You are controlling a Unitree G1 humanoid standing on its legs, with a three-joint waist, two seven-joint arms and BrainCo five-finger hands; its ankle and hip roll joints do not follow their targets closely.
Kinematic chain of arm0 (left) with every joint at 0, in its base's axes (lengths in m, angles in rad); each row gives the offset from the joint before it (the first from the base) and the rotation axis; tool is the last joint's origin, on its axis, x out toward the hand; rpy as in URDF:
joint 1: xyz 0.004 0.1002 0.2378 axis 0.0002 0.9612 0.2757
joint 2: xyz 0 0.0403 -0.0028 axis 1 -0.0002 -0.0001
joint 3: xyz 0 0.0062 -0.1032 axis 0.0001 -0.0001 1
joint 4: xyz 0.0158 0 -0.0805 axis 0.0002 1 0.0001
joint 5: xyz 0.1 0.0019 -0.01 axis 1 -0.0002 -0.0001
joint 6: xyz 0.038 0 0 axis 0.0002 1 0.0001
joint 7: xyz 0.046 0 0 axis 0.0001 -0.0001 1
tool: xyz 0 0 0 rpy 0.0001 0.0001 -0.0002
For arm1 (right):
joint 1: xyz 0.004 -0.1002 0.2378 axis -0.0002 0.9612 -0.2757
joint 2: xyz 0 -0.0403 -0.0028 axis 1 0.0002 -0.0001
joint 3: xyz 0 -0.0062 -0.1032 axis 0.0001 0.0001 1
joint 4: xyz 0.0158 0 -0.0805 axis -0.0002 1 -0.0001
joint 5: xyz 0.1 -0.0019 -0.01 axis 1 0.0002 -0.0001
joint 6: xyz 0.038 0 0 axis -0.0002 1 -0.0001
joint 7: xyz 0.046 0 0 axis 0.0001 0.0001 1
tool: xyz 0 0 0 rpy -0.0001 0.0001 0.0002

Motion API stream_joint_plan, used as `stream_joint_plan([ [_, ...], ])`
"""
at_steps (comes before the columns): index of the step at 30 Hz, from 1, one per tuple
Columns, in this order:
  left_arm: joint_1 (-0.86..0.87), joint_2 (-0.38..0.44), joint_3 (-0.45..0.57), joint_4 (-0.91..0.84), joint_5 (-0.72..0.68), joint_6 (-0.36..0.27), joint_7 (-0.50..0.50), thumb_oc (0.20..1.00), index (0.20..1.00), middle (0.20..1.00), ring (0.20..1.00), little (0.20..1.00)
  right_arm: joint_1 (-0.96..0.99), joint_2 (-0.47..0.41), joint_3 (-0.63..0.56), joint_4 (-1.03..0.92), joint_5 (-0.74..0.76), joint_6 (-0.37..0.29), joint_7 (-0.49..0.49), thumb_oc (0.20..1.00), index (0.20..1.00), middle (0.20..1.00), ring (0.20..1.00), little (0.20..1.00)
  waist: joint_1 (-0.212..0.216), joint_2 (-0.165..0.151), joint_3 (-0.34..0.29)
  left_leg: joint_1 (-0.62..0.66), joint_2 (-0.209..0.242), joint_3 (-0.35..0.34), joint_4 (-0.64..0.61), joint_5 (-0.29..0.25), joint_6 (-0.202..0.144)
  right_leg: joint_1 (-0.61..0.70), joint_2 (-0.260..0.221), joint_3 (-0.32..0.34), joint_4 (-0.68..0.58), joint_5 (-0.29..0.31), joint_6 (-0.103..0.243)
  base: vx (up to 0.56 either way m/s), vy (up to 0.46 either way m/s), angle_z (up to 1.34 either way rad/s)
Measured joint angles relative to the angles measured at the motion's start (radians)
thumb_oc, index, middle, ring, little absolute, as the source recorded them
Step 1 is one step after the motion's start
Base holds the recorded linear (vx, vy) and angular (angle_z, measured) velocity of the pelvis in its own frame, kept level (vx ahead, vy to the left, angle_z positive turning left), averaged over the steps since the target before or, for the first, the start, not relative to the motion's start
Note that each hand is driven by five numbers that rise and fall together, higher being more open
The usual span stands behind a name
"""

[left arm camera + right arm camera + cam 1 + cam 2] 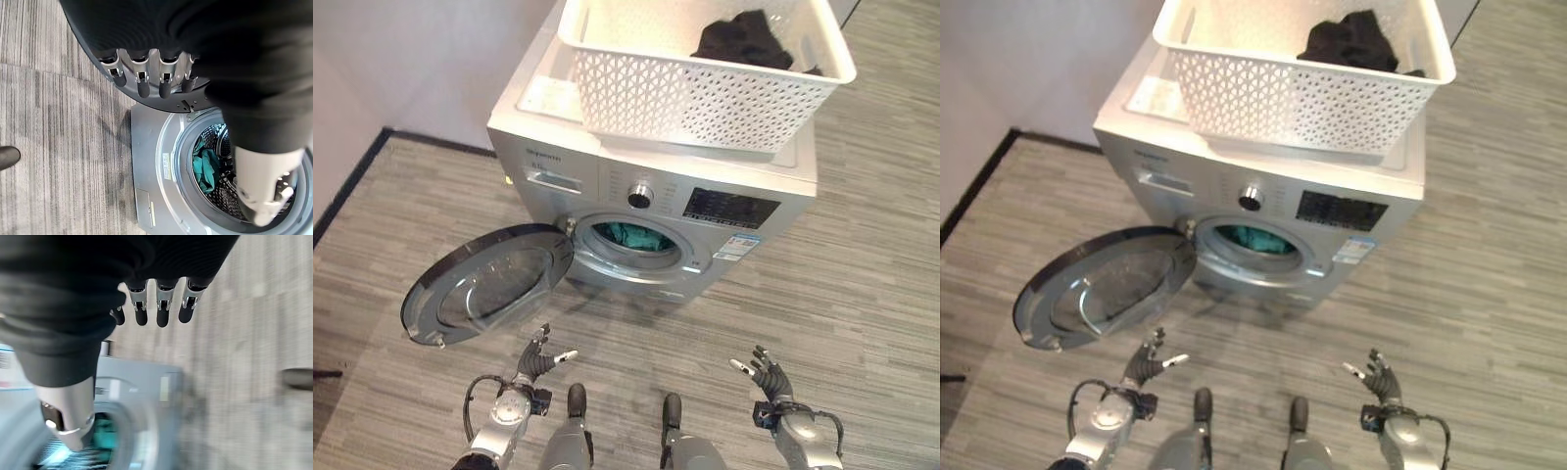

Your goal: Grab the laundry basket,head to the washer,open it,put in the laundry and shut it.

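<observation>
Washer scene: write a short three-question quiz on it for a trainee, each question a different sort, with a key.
1. True or false: the washer door stands open.
2. Where is the basket? A) on the floor B) on top of the washer C) in the left hand
3. Fill in: the cloth inside the drum is ____ in colour.

Key:
1. True; it is swung out to the robot's left.
2. B; it sits there with dark laundry in it, and both the left hand and the right hand are low, open and hold nothing.
3. Teal.
</observation>
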Motion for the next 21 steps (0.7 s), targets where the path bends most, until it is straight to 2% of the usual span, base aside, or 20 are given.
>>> stream_joint_plan([
  [1, 0.01, -0.006, 0.001, 0.0, 0.005, -0.001, 0.0, 1.0, 1.0, 1.0, 1.0, 1.0, 0.01, 0.003, -0.057, -0.025, 0.018, -0.009, -0.008, 1.0, 1.0, 1.0, 1.0, 1.0, -0.005, 0.012, -0.013, 0.015, -0.004, 0.011, -0.004, -0.005, 0.004, -0.001, -0.006, -0.003, 0.029, 0.0, 0.001, 0.23, 0.332, -0.24],
  [2, -0.008, -0.012, 0.002, 0.024, 0.02, 0.001, -0.006, 1.0, 1.0, 1.0, 1.0, 1.0, 0.015, 0.001, -0.121, -0.068, 0.029, -0.006, -0.033, 1.0, 1.0, 1.0, 1.0, 1.0, -0.008, 0.025, -0.014, 0.042, -0.012, 0.047, 0.017, -0.037, 0.045, -0.013, -0.026, 0.002, 0.113, -0.007, 0.009, 0.24, 0.456, -0.1],
  [3, -0.008, -0.018, 0.003, 0.034, 0.033, 0.003, -0.007, 1.0, 1.0, 1.0, 1.0, 1.0, 0.024, -0.01, -0.141, -0.1, 0.035, -0.008, -0.05, 1.0, 1.0, 1.0, 1.0, 1.0, -0.021, 0.042, -0.025, 0.046, -0.01, 0.052, 0.035, -0.046, 0.058, -0.025, -0.031, 0.002, 0.16, -0.007, 0.009, 0.15, 0.339, -0.1],
  [4, 0.002, -0.023, 0.004, 0.034, 0.042, 0.002, -0.008, 1.0, 1.0, 1.0, 1.0, 1.0, 0.038, -0.034, -0.17, -0.153, 0.044, -0.018, -0.067, 1.0, 1.0, 1.0, 1.0, 1.0, -0.039, 0.071, -0.053, 0.065, -0.017, 0.061, 0.053, -0.052, 0.055, -0.058, -0.038, 0.0, 0.264, -0.01, 0.015, 0.12, 0.314, 0.02],
  [5, -0.005, -0.027, 0.006, 0.043, 0.048, 0.002, -0.009, 1.0, 1.0, 1.0, 1.0, 1.0, 0.05, -0.037, -0.198, -0.205, 0.046, -0.019, -0.083, 1.0, 1.0, 1.0, 1.0, 1.0, -0.049, 0.067, -0.049, 0.047, -0.024, 0.061, 0.106, -0.073, 0.08, -0.086, -0.067, 0.01, 0.357, -0.036, 0.035, 0.09, 0.161, 0.08],
  [6, -0.004, -0.037, 0.007, 0.044, 0.048, 0.002, -0.009, 1.0, 1.0, 1.0, 1.0, 1.0, 0.057, -0.052, -0.215, -0.242, 0.047, -0.035, -0.094, 1.0, 1.0, 1.0, 1.0, 1.0, -0.055, 0.092, -0.05, 0.047, -0.012, 0.057, 0.106, -0.088, 0.09, -0.116, -0.064, 0.015, 0.436, -0.051, 0.037, 0.15, 0.207, 0.26],
  [7, -0.001, -0.037, 0.009, 0.052, 0.049, 0.004, -0.011, 1.0, 1.0, 1.0, 1.0, 1.0, 0.059, -0.046, -0.255, -0.312, 0.044, -0.051, -0.152, 1.0, 1.0, 1.0, 1.0, 1.0, -0.065, 0.097, -0.067, 0.05, -0.038, 0.049, 0.12, -0.108, 0.108, -0.183, -0.072, 0.061, 0.59, -0.024, 0.022, 0.22, 0.141, 0.35],
  [8, 0.008, -0.037, 0.007, 0.051, 0.068, 0.006, -0.013, 1.0, 1.0, 1.0, 1.0, 1.0, 0.059, -0.029, -0.3, -0.404, 0.016, -0.062, -0.218, 1.0, 1.0, 1.0, 1.0, 1.0, -0.064, 0.108, -0.072, 0.054, -0.04, 0.048, 0.092, -0.108, 0.108, -0.213, -0.063, 0.08, 0.623, 0.028, 0.002, 0.16, 0.075, 0.29],
  [9, 0.013, -0.037, 0.006, 0.044, 0.081, 0.007, -0.012, 1.0, 1.0, 1.0, 1.0, 1.0, 0.059, -0.02, -0.332, -0.478, -0.005, -0.06, -0.254, 1.0, 1.0, 1.0, 1.0, 1.0, -0.063, 0.122, -0.078, 0.07, -0.042, 0.045, 0.056, -0.107, 0.109, -0.222, -0.06, 0.084, 0.621, 0.048, -0.005, 0.18, 0.016, 0.26],
  [10, 0.039, -0.037, 0.006, 0.031, 0.098, 0.012, -0.011, 1.0, 1.0, 1.0, 1.0, 1.0, 0.06, -0.015, -0.381, -0.591, -0.051, -0.094, -0.31, 1.0, 1.0, 1.0, 1.0, 1.0, -0.066, 0.141, -0.079, 0.084, -0.038, 0.028, 0.005, -0.085, 0.142, -0.227, -0.036, 0.093, 0.607, -0.001, 0.004, 0.17, -0.079, 0.23],
  [11, 0.056, -0.031, 0.007, 0.026, 0.111, 0.016, -0.007, 1.0, 1.0, 1.0, 1.0, 1.0, 0.022, -0.023, -0.411, -0.653, -0.079, -0.124, -0.35, 1.0, 1.0, 1.0, 1.0, 1.0, -0.065, 0.135, -0.074, 0.086, -0.033, 0.019, 0.002, -0.059, 0.154, -0.228, -0.019, 0.093, 0.606, -0.049, 0.013, 0.24, -0.123, 0.15],
  [12, 0.069, -0.03, 0.008, 0.028, 0.115, 0.026, -0.007, 1.0, 1.0, 1.0, 1.0, 1.0, -0.017, -0.027, -0.442, -0.733, -0.097, -0.124, -0.391, 1.0, 1.0, 1.0, 1.0, 1.0, -0.056, 0.126, -0.071, 0.085, -0.034, 0.008, 0.007, -0.041, 0.136, -0.217, 0.0, 0.107, 0.536, -0.101, 0.016, 0.23, -0.146, 0.02],
  [13, 0.08, -0.03, 0.007, 0.029, 0.116, 0.034, -0.007, 1.0, 1.0, 1.0, 1.0, 1.0, -0.052, -0.037, -0.46, -0.798, -0.117, -0.145, -0.415, 1.0, 1.0, 1.0, 1.0, 1.0, -0.054, 0.117, -0.067, 0.084, -0.035, 0.0, 0.013, -0.033, 0.135, -0.198, 0.009, 0.111, 0.43, -0.121, 0.022, 0.12, -0.08, -0.02],
  [14, 0.08, -0.032, 0.005, 0.03, 0.117, 0.04, -0.008, 1.0, 1.0, 1.0, 1.0, 1.0, -0.071, -0.042, -0.469, -0.821, -0.135, -0.158, -0.425, 1.0, 1.0, 1.0, 1.0, 1.0, -0.055, 0.111, -0.068, 0.084, -0.037, -0.007, 0.014, -0.034, 0.135, -0.191, 0.011, 0.115, 0.386, -0.123, 0.019, 0.12, -0.073, 0.3],
  [15, 0.077, -0.037, 0.005, 0.031, 0.119, 0.043, -0.008, 1.0, 1.0, 1.0, 1.0, 1.0, -0.089, -0.065, -0.47, -0.852, -0.163, -0.179, -0.447, 1.0, 1.0, 1.0, 1.0, 1.0, -0.06, 0.1, -0.069, 0.08, -0.042, -0.035, 0.013, -0.033, 0.135, -0.175, 0.021, 0.142, 0.269, -0.121, 0.025, 0.1, -0.051, 0.77],
  [16, 0.067, -0.042, 0.004, 0.033, 0.127, 0.043, -0.007, 1.0, 1.0, 1.0, 1.0, 1.0, -0.101, -0.09, -0.468, -0.883, -0.197, -0.171, -0.47, 1.0, 1.0, 1.0, 1.0, 1.0, -0.076, 0.073, -0.065, 0.084, -0.049, -0.073, 0.011, -0.034, 0.134, -0.16, 0.024, 0.197, 0.151, -0.099, 0.046, 0.22, -0.142, 0.92],
  [17, 0.055, -0.046, -0.003, 0.046, 0.131, 0.043, -0.007, 1.0, 1.0, 1.0, 1.0, 1.0, -0.115, -0.101, -0.469, -0.918, -0.22, -0.17, -0.478, 1.0, 1.0, 1.0, 1.0, 1.0, -0.079, 0.07, -0.061, 0.083, -0.051, -0.095, 0.011, -0.035, 0.131, -0.154, 0.02, 0.236, 0.071, -0.077, 0.062, 0.16, -0.101, 0.74],
  [19, 0.043, -0.052, -0.01, 0.061, 0.161, 0.043, -0.006, 1.0, 1.0, 1.0, 1.0, 1.0, -0.143, -0.113, -0.468, -0.971, -0.258, -0.175, -0.489, 1.0, 1.0, 1.0, 1.0, 1.0, -0.09, 0.062, -0.059, 0.084, -0.055, -0.139, 0.016, -0.042, 0.118, -0.152, 0.001, 0.237, 0.025, -0.036, 0.054, 0.14, -0.105, 0.8],
  [21, 0.048, -0.039, -0.014, 0.063, 0.165, 0.042, -0.006, 1.0, 1.0, 1.0, 1.0, 1.0, -0.135, -0.115, -0.462, -0.982, -0.264, -0.181, -0.486, 1.0, 1.0, 1.0, 1.0, 1.0, -0.097, 0.003, -0.08, 0.115, -0.083, -0.181, -0.003, -0.041, 0.053, -0.102, -0.037, 0.226, 0.013, -0.06, 0.048, 0.16, -0.169, 1.04],
])
